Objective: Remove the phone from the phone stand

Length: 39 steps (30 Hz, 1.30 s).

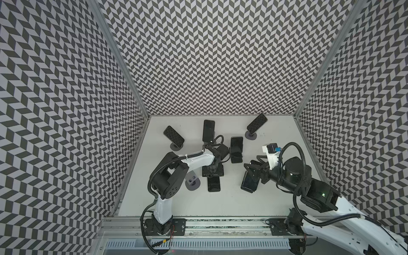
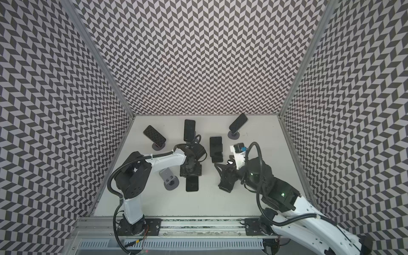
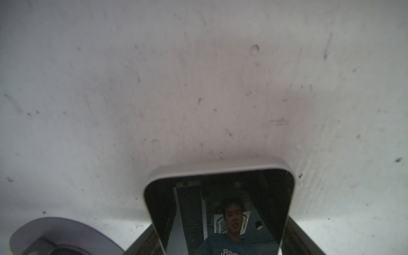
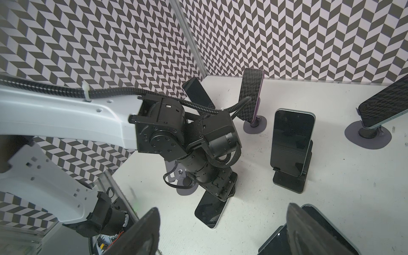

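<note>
Phone's down flat, off its stand!
The phone lies flat on the white worktop, just beside the grey phone stand. The left claw sits over its far end; gripping or let go, I can't tell. The right claw gapes wide, holding nothing, above another phone, propped on a stand.
</note>
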Motion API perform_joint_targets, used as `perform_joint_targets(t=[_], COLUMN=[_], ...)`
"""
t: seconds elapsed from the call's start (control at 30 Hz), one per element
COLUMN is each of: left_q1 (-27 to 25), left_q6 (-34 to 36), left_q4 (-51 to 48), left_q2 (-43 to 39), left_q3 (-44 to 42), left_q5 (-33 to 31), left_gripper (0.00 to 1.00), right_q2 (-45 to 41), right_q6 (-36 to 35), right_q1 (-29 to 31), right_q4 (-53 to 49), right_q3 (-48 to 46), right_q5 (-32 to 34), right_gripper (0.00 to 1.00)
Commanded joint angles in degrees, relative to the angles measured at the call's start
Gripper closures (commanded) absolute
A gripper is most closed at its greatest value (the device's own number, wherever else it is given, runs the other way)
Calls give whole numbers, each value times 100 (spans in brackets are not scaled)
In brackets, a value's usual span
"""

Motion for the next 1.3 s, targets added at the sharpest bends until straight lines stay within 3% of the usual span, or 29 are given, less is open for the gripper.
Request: perform_joint_targets(t=[0.0, 0.33, 0.87, 1.27], left_q1=[-33, -47, -40, -46], left_q6=[-93, -93, -51, 39], left_q4=[-45, -99, -16, -56], left_q2=[184, 183, 204, -118], left_q3=[34, 27, 158, 658], left_q5=[-106, -127, -37, -270], left_gripper=[24, 19, 19, 14], right_q2=[-100, -110, -33, 464], right_q6=[1, 2, 58, 324], right_q1=[-27, -27, -26, -27], right_q4=[119, 118, 23, -223], right_q3=[-48, -63, 26, 507], right_q5=[74, 70, 73, 880], right_gripper=[13, 13, 12, 10])
